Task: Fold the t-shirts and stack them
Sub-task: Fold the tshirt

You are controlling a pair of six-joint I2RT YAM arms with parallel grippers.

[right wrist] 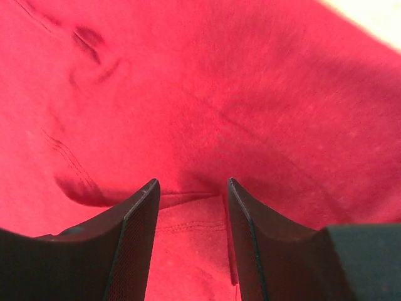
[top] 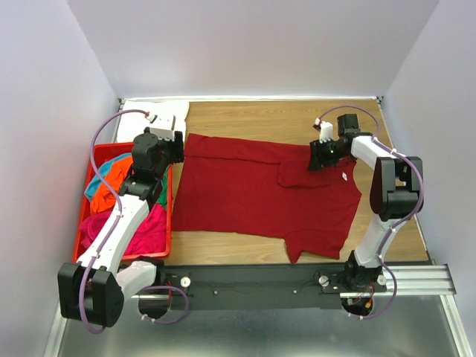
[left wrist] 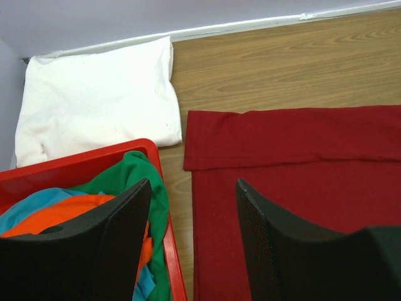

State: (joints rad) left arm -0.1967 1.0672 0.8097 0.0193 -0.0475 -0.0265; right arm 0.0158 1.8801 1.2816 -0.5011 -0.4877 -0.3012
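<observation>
A dark red t-shirt (top: pixel 245 197) lies spread on the wooden table, its far edge folded over (left wrist: pixel 294 135) and its right sleeve (top: pixel 301 175) turned in onto the body. My right gripper (top: pixel 320 158) hovers low over that sleeve, open; the sleeve hem (right wrist: pixel 191 226) lies flat between the fingers (right wrist: pixel 193 182). At the shirt's left edge, beside the bin, my left gripper (top: pixel 176 151) stands open and empty (left wrist: pixel 193 183). A folded white t-shirt (left wrist: pixel 100 100) rests at the back left (top: pixel 152 110). Orange (left wrist: pixel 62 210), teal (top: pixel 111 165), green (left wrist: pixel 135 175) and magenta (top: pixel 145 230) shirts fill the bin.
The red plastic bin (top: pixel 169 212) stands along the table's left side, its rim (left wrist: pixel 81 162) just under my left fingers. Bare wood (top: pixel 275 115) shows behind the red shirt. White walls close in the table on three sides.
</observation>
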